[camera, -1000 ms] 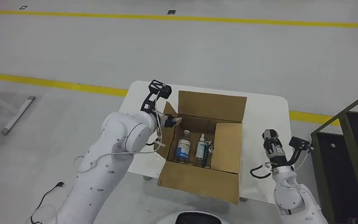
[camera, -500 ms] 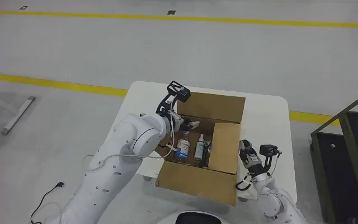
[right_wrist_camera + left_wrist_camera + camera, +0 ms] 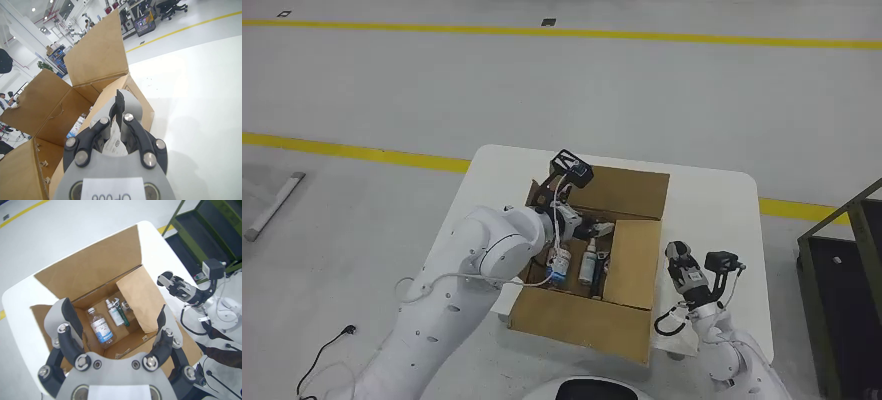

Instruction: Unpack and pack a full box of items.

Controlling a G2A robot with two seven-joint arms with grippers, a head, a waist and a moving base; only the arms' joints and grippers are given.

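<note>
Risk lies in the flap point(image 3: 140, 298), which leans over the box point(image 3: 90, 262) opening: the left gripper point(image 3: 115, 307), fingers wide open above it, could catch the flap going down and drag the box. The bottle point(image 3: 101, 328) lies on the box floor beside a spray point(image 3: 113, 314) and a wrench point(image 3: 123, 320); being round, it may slip from the grip. The right gripper point(image 3: 120, 98), closed on nothing, is just beside the box. Bottle labels are too small to read.

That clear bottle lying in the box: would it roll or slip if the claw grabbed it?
The clear bottle lies on its round side, so a nudge would probably roll it. Its smooth wall looks slippery and might flex.
</note>
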